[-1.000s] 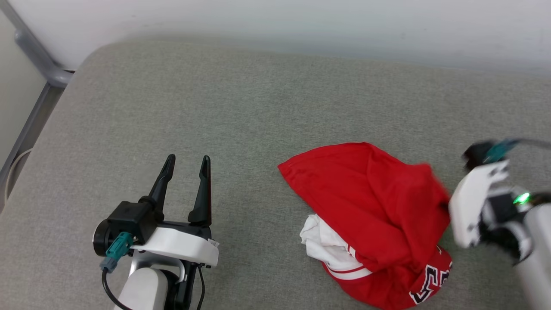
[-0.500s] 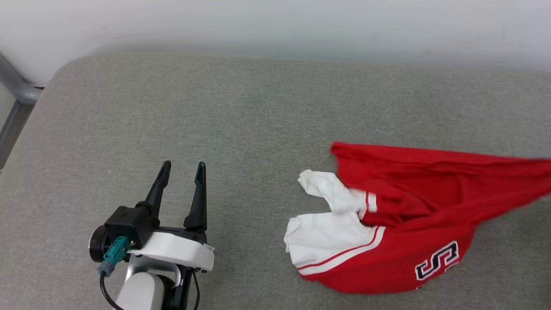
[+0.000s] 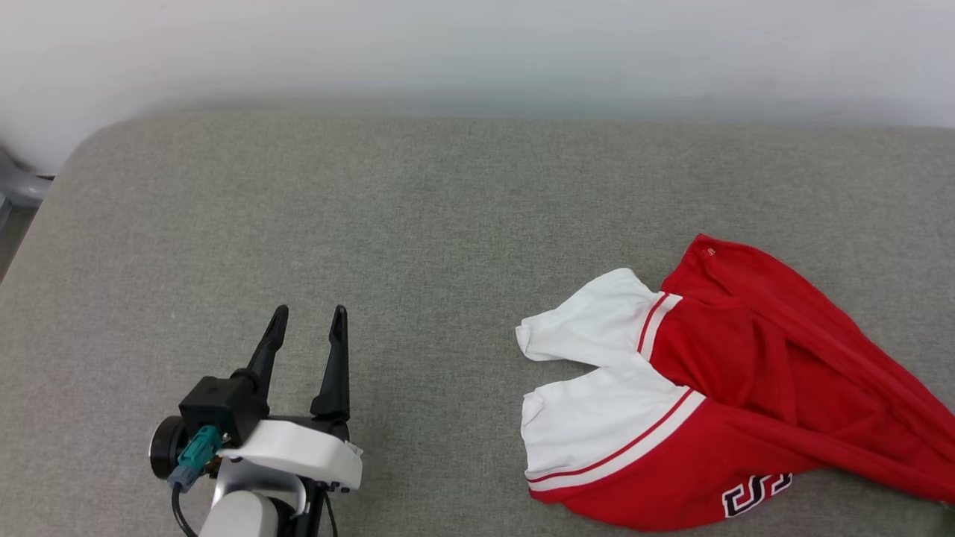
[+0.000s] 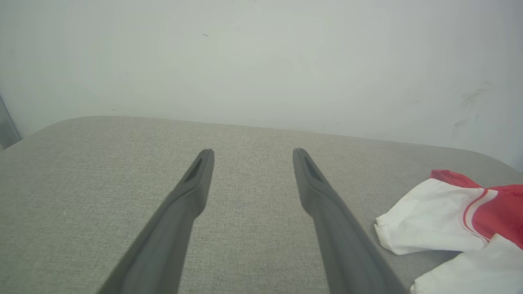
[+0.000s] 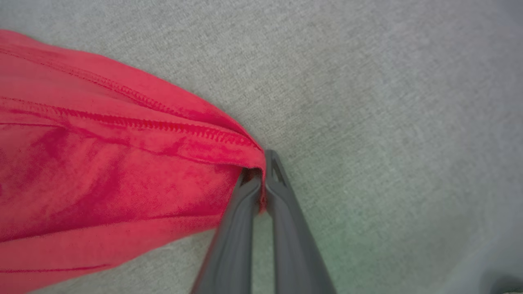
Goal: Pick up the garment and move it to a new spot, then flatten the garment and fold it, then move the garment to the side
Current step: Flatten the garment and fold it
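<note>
Garment point(image 3: 746, 388): hem clamped between right gripper's point(image 5: 261, 171) clenched fingers, cloth trailing left of them; heaped a second earlier, since pulled long. Left gripper point(image 3: 310, 309) stood splayed, empty. Relocation judged underway.

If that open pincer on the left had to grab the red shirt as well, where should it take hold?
Probably the upper white sleeve of the shirt: its loose cuff edge points toward the left pincer and lies flat on the cushion. Come in low from the left, pinching that edge. The right pincer grips a red hem.
</note>
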Tool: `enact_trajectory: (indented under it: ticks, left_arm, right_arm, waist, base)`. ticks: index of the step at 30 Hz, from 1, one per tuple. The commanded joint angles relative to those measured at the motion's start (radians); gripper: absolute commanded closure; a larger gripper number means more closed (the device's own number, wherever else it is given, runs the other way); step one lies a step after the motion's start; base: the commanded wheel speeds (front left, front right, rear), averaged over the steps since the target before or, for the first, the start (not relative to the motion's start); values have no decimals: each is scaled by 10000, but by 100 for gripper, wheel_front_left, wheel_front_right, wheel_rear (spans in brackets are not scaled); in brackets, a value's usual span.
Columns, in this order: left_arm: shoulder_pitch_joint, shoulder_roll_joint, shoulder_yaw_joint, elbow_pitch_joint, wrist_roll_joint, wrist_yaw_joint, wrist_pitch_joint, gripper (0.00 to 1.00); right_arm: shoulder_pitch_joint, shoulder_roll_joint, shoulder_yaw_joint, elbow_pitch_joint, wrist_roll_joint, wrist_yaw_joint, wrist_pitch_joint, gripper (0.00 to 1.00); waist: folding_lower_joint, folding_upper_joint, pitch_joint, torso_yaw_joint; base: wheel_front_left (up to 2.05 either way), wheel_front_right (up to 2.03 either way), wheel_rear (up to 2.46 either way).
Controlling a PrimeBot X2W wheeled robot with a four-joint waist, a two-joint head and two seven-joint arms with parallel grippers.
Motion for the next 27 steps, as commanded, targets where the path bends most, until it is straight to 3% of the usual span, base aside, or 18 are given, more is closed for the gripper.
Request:
enact_trajectory:
  ticks: [1, 2, 3, 4, 11, 17, 27]
  left_arm:
    - [162, 44, 12, 56, 30, 50, -24, 0]
    - [199, 53, 15, 94, 21, 46, -24, 0]
    - [235, 66, 20, 118, 11, 51, -24, 0]
    - [281, 66, 9, 154, 7, 51, -24, 0]
    - [591, 111, -88, 303, -42, 103, 67, 0]
    - [848, 178, -103, 291, -108, 155, 205, 0]
    - [1179, 294, -113, 136, -194, 242, 370, 0]
  right_arm:
    - [228, 229, -39, 203, -101, -10, -229, 100]
    - [196, 332, -55, 221, -63, -10, -473, 75]
    - [171, 380, -31, 235, -71, -10, -680, 30]
    - [135, 402, 43, 216, -118, -9, -926, 0]
    - [100, 468, 715, -352, -332, -9, -2927, 0]
    - [482, 696, 2058, -1186, -417, -10, -4420, 0]
    - [1715, 1122, 4656, -3235, -63, -10, -5172, 0]
  waist:
    - [0, 0, -137, -93]
    - [0, 0, -208, -123]
    - [0, 0, -277, -150]
    - [0, 0, -351, -173]
    - [0, 0, -825, -251]
    - [0, 0, -1149, -288]
    - [0, 0, -1455, -367]
  base:
    - [0, 0, 0]
    - [0, 0, 0]
    - [0, 0, 0]
    - [0, 0, 0]
    - [0, 0, 0]
    - [0, 0, 0]
    - [0, 0, 0]
